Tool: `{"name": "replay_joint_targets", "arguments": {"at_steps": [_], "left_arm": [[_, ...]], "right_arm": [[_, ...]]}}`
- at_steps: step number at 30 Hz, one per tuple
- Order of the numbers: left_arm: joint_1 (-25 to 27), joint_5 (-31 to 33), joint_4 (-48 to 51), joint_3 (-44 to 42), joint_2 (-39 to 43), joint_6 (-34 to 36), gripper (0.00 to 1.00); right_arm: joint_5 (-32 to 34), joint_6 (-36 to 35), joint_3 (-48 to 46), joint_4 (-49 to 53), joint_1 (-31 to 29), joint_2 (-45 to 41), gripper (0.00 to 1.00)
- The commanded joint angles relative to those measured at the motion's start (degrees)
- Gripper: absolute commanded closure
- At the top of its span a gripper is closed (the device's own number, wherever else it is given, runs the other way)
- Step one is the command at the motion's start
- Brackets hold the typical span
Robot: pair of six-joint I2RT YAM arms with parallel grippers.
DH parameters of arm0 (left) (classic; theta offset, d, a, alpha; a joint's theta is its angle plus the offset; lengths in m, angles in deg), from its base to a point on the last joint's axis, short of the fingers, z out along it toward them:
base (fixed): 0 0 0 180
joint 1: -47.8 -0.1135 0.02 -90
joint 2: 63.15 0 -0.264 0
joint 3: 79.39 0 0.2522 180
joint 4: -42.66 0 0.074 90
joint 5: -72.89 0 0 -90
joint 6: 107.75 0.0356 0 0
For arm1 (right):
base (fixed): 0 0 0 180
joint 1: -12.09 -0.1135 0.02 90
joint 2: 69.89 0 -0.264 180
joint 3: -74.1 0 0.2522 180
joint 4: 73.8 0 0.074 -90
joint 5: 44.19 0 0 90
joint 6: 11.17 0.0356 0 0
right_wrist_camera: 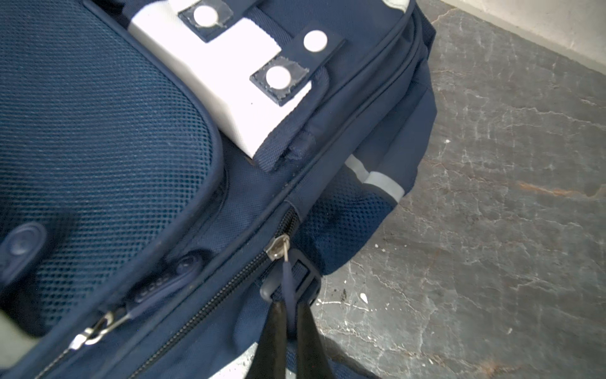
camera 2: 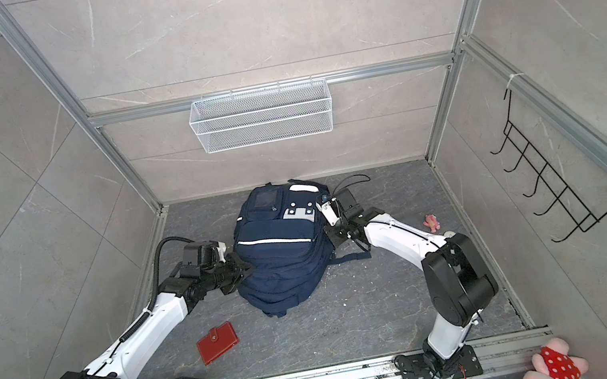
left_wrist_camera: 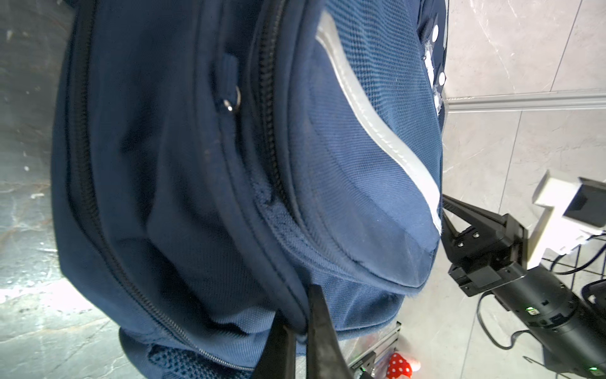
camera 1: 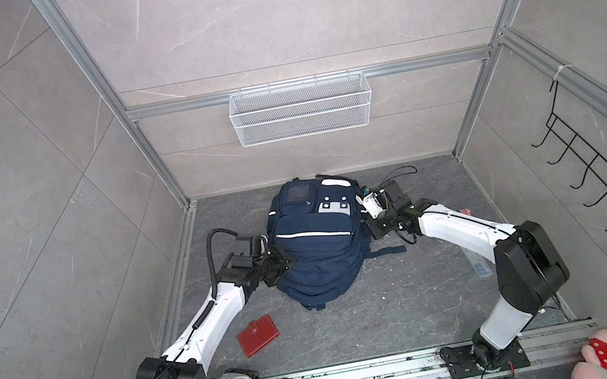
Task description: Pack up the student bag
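The student bag lies front-up on the dark floor, navy with a white stripe and grey-white patches. My left gripper is at the bag's left side, shut on a piped fabric seam beside a closed zip. At the bag's right side, my right gripper is shut on the thin navy pull cord of a metal zip slider. The slider sits at the end of its zip, next to the mesh side pocket. What is inside the bag is hidden.
A red wallet lies on the floor front left of the bag. A small pink toy and a clear item lie by the right arm. A white wire basket hangs on the back wall, a black hook rack on the right.
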Motion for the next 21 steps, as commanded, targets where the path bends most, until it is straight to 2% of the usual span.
{"name": "replay_joint_targets", "arguments": {"at_steps": [1, 4, 5, 6, 7, 9, 12, 15, 19, 21], "left_arm": [[-1.1, -0.8, 3.5, 1.4, -0.2, 5.1, 1.0], [-1.1, -1.6, 2.7, 0.8, -0.2, 5.4, 1.0], [-1.1, -2.2, 2.5, 0.7, -0.1, 5.6, 1.0], [-1.1, -2.8, 2.5, 0.8, -0.1, 6.1, 1.0], [-1.0, -3.4, 2.8, 1.1, -0.1, 6.8, 1.0], [-1.1, -4.5, 3.8, 1.8, -0.2, 8.6, 1.0], [-1.1, -5.2, 6.9, 3.0, -0.2, 12.0, 1.0], [-1.0, -6.1, 8.8, 3.0, -0.2, 14.2, 1.0], [-1.1, -8.1, 9.7, 2.6, 0.1, 15.7, 1.0], [-1.1, -9.5, 7.6, 1.2, 1.0, 15.1, 1.0]], "right_arm": [[2.7, -2.1, -0.5, -0.9, 2.6, -2.7, 1.0], [-3.1, -3.8, -3.2, 1.8, 2.6, -6.2, 0.88], [-5.2, -3.8, -3.5, 3.9, 2.6, -8.0, 0.71], [-6.9, -4.0, -4.3, 5.8, 2.2, -10.3, 0.46], [-7.5, -4.5, -5.8, 7.1, 1.7, -12.8, 0.27], [-7.8, -6.6, -8.7, 8.5, 0.6, -17.6, 0.07], [-8.9, -9.7, -10.8, 9.8, 0.1, -21.2, 0.03], [-13.4, -12.1, -10.8, 9.5, -0.3, -21.4, 0.03], [-15.9, -14.7, -10.3, 6.1, -0.8, -17.2, 0.04], [-17.8, -16.1, -7.7, 4.6, -0.8, -12.2, 0.04]]}}
